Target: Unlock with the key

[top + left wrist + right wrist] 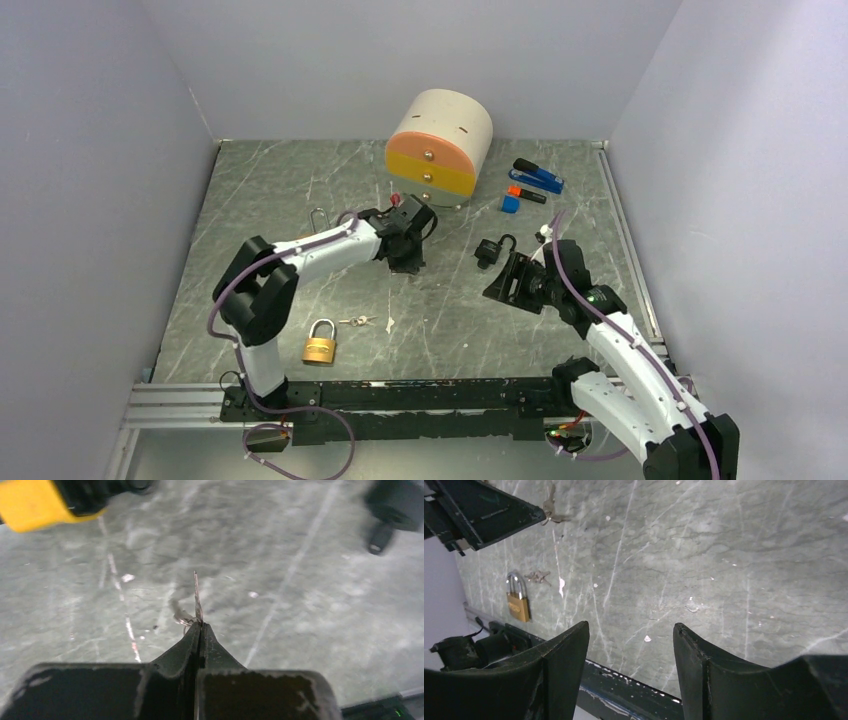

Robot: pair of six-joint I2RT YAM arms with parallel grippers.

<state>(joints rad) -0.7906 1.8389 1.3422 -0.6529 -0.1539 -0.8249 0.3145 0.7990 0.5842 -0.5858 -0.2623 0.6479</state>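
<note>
Key [196, 595]: a thin flat metal blade seen edge-on, pinched upright at the tips of the left claw [200, 626]. Its tapered black fingers are pressed together on the key's head, and a small wire split ring [184, 619] hangs beside them. The key sits above the middle of the table [300, 180], a grey slab veined and scratched like marble.

At the near left a brass padlock [320, 343] lies flat, with a squarish gold body and a polished steel shackle. Just to its right a small bunch of spare keys [357, 321] lies on the surface.

Further right and farther back, the left claw [410, 265] hangs just in front of a drum-shaped cabinet [440, 145], which is cream on top with smooth orange and yellow drawer fronts. To the right, a black padlock [490, 250] rests on the table, matte and blocky.

Near it, the right claw [631, 645] hovers with its two broad black fingers spread wide, nothing between them. At the far right lies a blue stapler [540, 177].
</note>
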